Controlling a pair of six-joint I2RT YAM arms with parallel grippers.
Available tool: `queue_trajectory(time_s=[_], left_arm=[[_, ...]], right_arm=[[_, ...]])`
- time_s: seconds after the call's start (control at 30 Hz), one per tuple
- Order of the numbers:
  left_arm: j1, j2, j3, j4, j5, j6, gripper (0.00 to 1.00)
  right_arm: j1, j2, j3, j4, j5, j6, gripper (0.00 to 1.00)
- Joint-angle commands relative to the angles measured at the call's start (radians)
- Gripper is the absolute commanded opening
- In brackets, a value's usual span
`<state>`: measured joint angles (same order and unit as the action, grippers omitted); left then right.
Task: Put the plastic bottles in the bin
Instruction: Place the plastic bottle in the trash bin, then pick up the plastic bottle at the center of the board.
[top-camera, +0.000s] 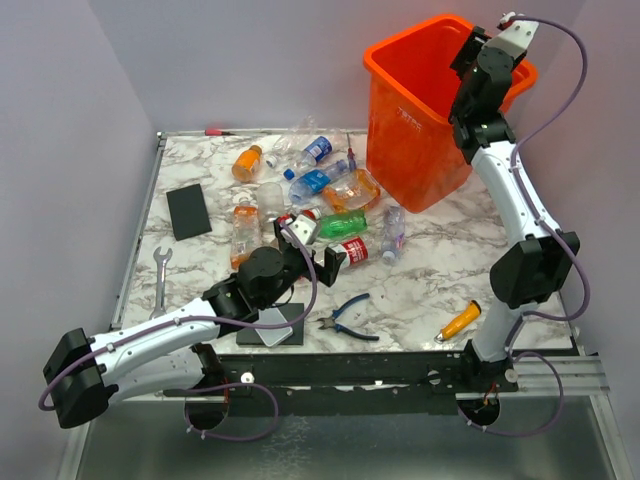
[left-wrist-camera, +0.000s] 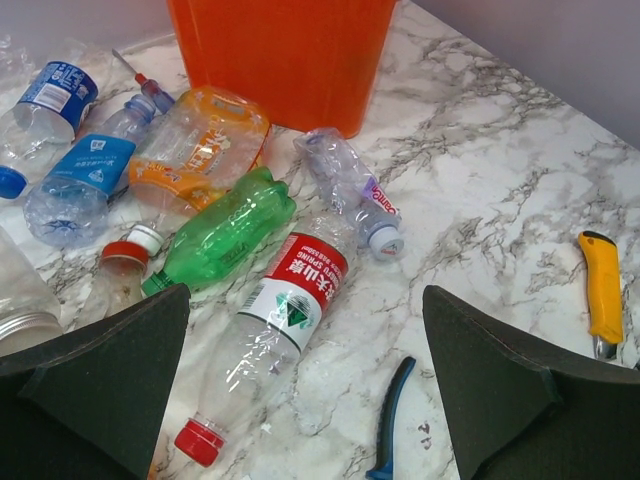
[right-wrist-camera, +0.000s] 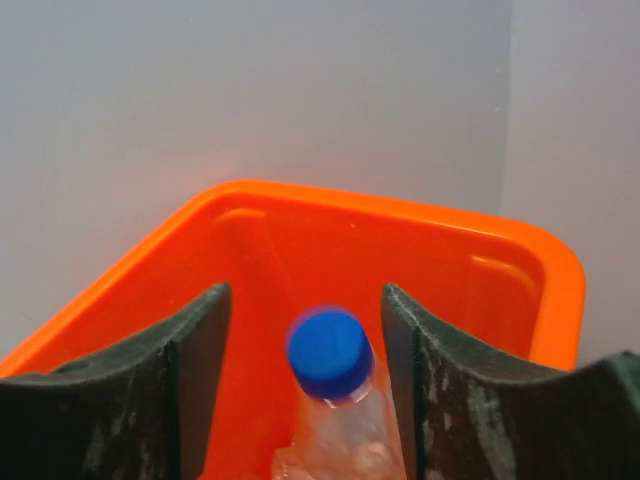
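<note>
Blue-capped bottle (right-wrist-camera: 335, 440): clear, neck up, located over the open mouth of the bin (right-wrist-camera: 400, 215), between the fingers of the right gripper (right-wrist-camera: 305, 300). Its cap is blurred and stands clear of both pads. The jaws are parted, with a gap on each side of the cap. Contact lower on the bottle body is cut off by the frame edge and cannot be confirmed.

Bin: upright at the far right of the table (top-camera: 440, 260), with the right arm reaching over its rim from above.

Remaining bottles: clustered on the table left of the bin. Noted in the left wrist view:
- a red-labelled bottle (left-wrist-camera: 290, 300), lying flat, red cap nearest the camera;
- a green bottle (left-wrist-camera: 225, 235) just beside it;
- a crushed orange bottle (left-wrist-camera: 200, 150) near the bin's base;
- a blue-labelled bottle (left-wrist-camera: 80, 175) further left;
- a white-capped bottle (left-wrist-camera: 350, 185) beside the red-labelled one.

Left gripper (left-wrist-camera: 305, 295): jaws spread wide, nothing between them, held above the red-labelled bottle.

Other items: pliers (top-camera: 348, 318) and an orange-handled tool (top-camera: 460, 322) at the near edge; a wrench (top-camera: 162, 275) and a black pad (top-camera: 188, 210) at the left.
</note>
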<state>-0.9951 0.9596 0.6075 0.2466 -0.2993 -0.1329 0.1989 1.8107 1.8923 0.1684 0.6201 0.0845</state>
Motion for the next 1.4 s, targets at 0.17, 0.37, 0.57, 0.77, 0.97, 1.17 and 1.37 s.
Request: queue_trajectory(time_s=[0.17,0.37,0.57,0.77,0.97,1.17,1.37], left_arm=[[-0.003,0.010,0.011,-0.005,0.001,0.005,0.99],[-0.004,0.009,0.009,-0.010,-0.022,0.016,0.99],[-0.004,0.012,0.009,-0.019,-0.075,0.030,0.99],[-0.006,0.025,0.012,-0.028,-0.127,0.037,0.99],[-0.005,0.046,0.016,-0.034,-0.174,0.046,0.99],[-0.005,0.124,0.062,-0.107,-0.166,0.077,0.99],[-0.006,0.289,0.169,-0.300,-0.095,0.116,0.99]], right_arm=[[-0.004,-0.009,0.194,-0.193,-0.096,0.101,0.80],[-0.004,-0.129,0.218,-0.256,-0.251,0.207,0.80],[0.004,-0.350,0.032,-0.240,-0.550,0.353,0.77],[0.021,-0.646,-0.338,-0.125,-0.916,0.472,0.73],[0.025,-0.943,-0.744,-0.155,-0.993,0.573,0.73],[0.025,-1.146,-1.110,-0.282,-0.925,0.644,0.72],[0.025,-1.234,-1.385,-0.273,-0.902,0.741,0.70]])
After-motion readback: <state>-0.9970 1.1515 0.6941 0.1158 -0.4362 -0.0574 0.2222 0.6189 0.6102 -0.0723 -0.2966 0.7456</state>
